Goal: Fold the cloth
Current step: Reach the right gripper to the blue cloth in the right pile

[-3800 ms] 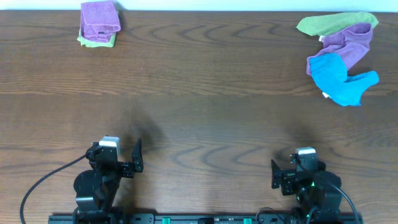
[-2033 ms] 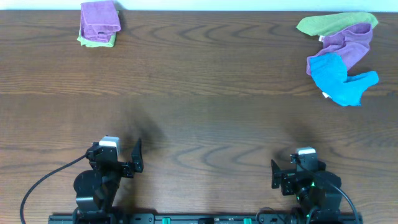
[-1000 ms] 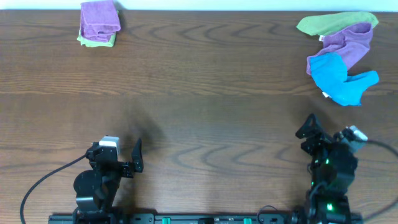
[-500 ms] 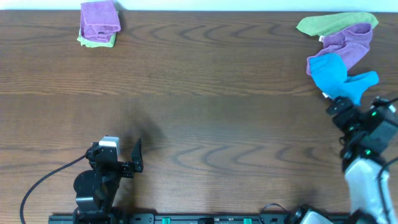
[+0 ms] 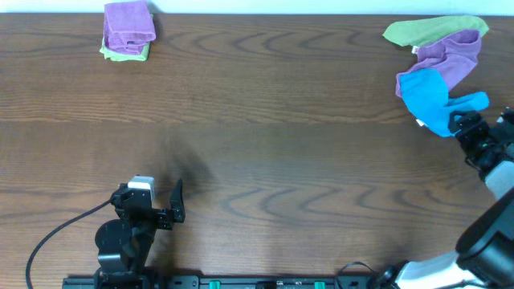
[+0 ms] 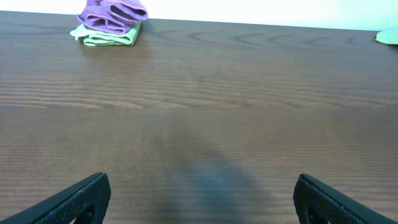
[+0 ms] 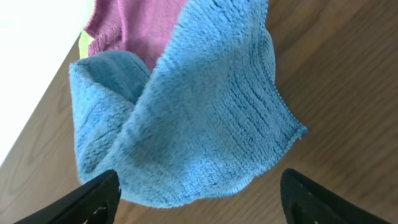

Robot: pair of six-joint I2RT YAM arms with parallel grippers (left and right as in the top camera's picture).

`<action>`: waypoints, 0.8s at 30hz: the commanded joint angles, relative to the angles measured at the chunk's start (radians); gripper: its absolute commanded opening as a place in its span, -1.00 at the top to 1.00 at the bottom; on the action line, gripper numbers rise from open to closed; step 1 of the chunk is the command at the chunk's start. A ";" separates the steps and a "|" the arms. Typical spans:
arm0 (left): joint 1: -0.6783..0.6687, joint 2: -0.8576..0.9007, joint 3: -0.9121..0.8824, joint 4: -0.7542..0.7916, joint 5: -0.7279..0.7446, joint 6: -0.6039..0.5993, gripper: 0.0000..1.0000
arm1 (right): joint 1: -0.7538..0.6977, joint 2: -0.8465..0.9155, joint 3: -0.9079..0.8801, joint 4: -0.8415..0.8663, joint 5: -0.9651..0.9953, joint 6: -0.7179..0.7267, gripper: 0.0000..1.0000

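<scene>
The cloth (image 5: pixel 430 100) is sky-blue and lies crumpled, not flat, on the far right part of the wooden counter (image 5: pixel 257 120). A small white tag (image 5: pixel 420 122) shows at its near edge. On its far side it touches a purple cloth (image 5: pixel 451 54), and a lime-green cloth (image 5: pixel 434 30) lies behind that one, close to the far edge of the counter. The right arm (image 5: pixel 491 160) reaches out to this heap, and its tip is just beside the near right end of the blue cloth. In the right wrist view the fingers of the right arm (image 7: pixel 93 194) are spread wide, one at each lower corner of the picture. The thick blue folds fill the space ahead of them and between them. They pinch nothing that I can see, and I cannot tell if they touch the fabric. The fingers of the left arm (image 6: pixel 78 200) are also spread wide and hold nothing; only bare wood is in front of them. The left arm (image 5: pixel 132 229) is drawn back at the near edge of the counter, on the left side, well apart from the blue cloth. In the far left corner there is a folded purple cloth (image 5: pixel 128 22) resting on a folded green cloth (image 5: pixel 127 53).
</scene>
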 commanded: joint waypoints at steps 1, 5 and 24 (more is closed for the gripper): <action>-0.002 -0.006 -0.022 -0.002 -0.010 0.004 -0.90 | -0.024 0.049 0.039 -0.006 -0.080 -0.008 -0.61; -0.002 -0.006 -0.022 -0.002 -0.010 0.004 -0.90 | -0.052 0.071 0.041 -0.012 -0.063 -0.010 -0.56; -0.002 -0.006 -0.022 -0.002 -0.010 0.004 -0.90 | -0.107 0.162 0.127 -0.092 -0.058 -0.058 -0.31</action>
